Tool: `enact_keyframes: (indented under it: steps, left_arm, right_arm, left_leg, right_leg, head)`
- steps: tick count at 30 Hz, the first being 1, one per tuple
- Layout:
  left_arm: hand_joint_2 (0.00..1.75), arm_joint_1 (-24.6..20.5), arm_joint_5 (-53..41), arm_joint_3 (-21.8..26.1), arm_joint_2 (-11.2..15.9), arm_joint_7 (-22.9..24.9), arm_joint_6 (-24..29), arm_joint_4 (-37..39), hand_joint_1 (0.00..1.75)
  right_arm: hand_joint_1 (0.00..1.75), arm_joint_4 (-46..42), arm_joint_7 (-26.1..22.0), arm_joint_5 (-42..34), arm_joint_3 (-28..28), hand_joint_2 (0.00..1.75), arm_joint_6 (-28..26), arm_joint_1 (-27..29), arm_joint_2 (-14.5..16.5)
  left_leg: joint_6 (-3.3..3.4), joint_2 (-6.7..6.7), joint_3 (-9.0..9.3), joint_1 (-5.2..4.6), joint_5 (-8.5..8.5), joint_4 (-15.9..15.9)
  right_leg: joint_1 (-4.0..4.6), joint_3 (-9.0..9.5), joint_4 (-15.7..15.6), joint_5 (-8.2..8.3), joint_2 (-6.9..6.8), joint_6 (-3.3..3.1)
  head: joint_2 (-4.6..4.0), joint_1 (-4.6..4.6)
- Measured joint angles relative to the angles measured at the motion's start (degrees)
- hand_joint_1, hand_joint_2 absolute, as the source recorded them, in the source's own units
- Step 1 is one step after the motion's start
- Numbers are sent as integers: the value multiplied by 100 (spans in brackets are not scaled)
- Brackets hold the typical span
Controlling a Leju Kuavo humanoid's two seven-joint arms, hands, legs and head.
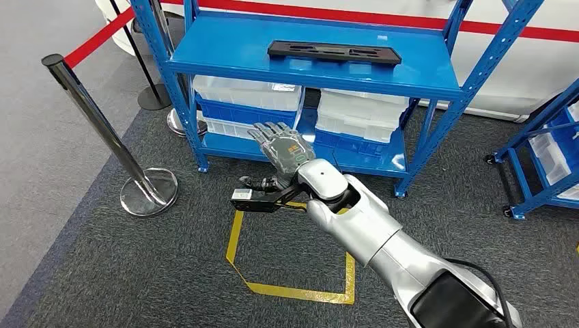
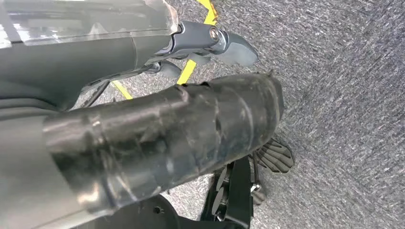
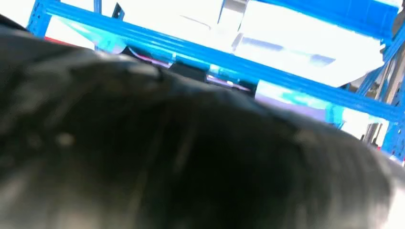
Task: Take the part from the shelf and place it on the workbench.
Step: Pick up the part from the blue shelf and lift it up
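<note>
— What is the right hand (image 1: 280,145) doing?
— It is reaching toward the blue shelf (image 1: 437,89) with its fingers spread and nothing in them, hovering in front of the lower level.
— And the left hand (image 2: 210,40)?
— The left wrist view is showing a grey thumb over the carpet (image 2: 344,95) and a yellow floor line (image 2: 191,69); I cannot tell whether that hand is spread or closed.
— Where is the part lying?
— The black part (image 1: 333,52) is lying flat on the top level, toward its front edge. White bins (image 1: 247,93) are sitting on the level beneath.
</note>
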Motion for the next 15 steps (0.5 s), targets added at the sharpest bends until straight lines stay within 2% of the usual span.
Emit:
enact_keyframes:
  steps: [3, 5, 6, 7, 9, 10, 11, 12, 13, 14, 15]
  left_arm:
    - [0, -3, -67, 0, 1, 28, 42, 0, 0]
    - [0, -5, -102, 0, 6, 35, 68, -1, 0]
    - [0, -5, -114, 0, 9, 37, 75, -1, 0]
    - [0, -6, -123, 0, 13, 41, 80, -1, 0]
    - [0, -7, -138, 1, 21, 49, 92, 0, 0]
    - [0, -7, -143, 2, 28, 50, 101, 0, 0]
    - [0, -7, -152, 5, 35, 52, 112, 0, 0]
    - [0, -3, -168, 8, 43, 60, 130, 0, 0]
    - [0, 0, -184, 11, 50, 74, 156, 0, 0]
    - [0, 3, -207, 15, 57, 93, 186, 0, 0]
    - [0, 4, -227, 20, 63, 113, 215, 0, 0]
  right_arm:
    - [0, 2, 30, 15, 1, 0, 9, -31, -21]
    - [0, 1, 49, 29, 1, 0, 12, -54, -46]
    - [0, 0, 55, 37, 1, 0, 12, -69, -52]
    - [0, -1, 66, 43, 1, 0, 13, -86, -56]
    - [0, 5, 104, 52, 1, 0, 16, -111, -58]
    - [0, 13, 130, 55, 0, 0, 21, -119, -61]
    - [0, 21, 155, 57, -4, 0, 27, -128, -65]
    - [0, 27, 177, 58, -13, 0, 33, -146, -70]
    - [0, 31, 196, 60, -25, 0, 39, -179, -76]
    - [0, 31, 213, 61, -43, 0, 47, -226, -82]
    - [0, 31, 227, 63, -64, 0, 58, -281, -88]
  left_leg:
    - [-53, 3, -7, 7, 4, -12]
    - [-107, 12, -2, 9, -18, -6]
    - [-130, 15, -35, 10, -82, 80]
    - [-154, 17, -124, 13, -201, 281]
    - [-198, 17, -467, 39, -527, 975]
    - [-222, 17, -647, 49, -637, 1313]
    - [-242, 18, -761, 60, -652, 1500]
    - [-258, 19, -773, 73, -558, 1476]
    - [-272, 21, -674, 87, -371, 1235]
    - [-284, 29, -507, 104, -159, 849]
    - [-291, 33, -330, 101, -15, 482]
  right_leg:
    - [28, 19, -45, -18, -2, -10]
    - [-3, 59, -117, 15, -2, -47]
    - [-28, 91, -164, 34, -9, -71]
    - [-53, 122, -207, 52, -16, -92]
    - [-58, 142, -225, 53, -24, -112]
    - [-58, 142, -220, 46, -24, -113]
    - [-61, 143, -211, 36, -23, -111]
    - [-69, 145, -197, 20, -18, -102]
    - [-81, 151, -176, -3, -11, -85]
    - [-93, 155, -145, -34, -4, -57]
    - [-91, 149, -105, -68, 3, -20]
  head:
    - [0, 2]
    - [-1, 3]
    - [-1, -1]
    - [-1, -3]
    - [-2, -7]
    - [-2, -5]
    - [-1, -6]
    - [-1, -5]
    - [-1, -5]
    - [-1, -5]
    - [-1, -8]
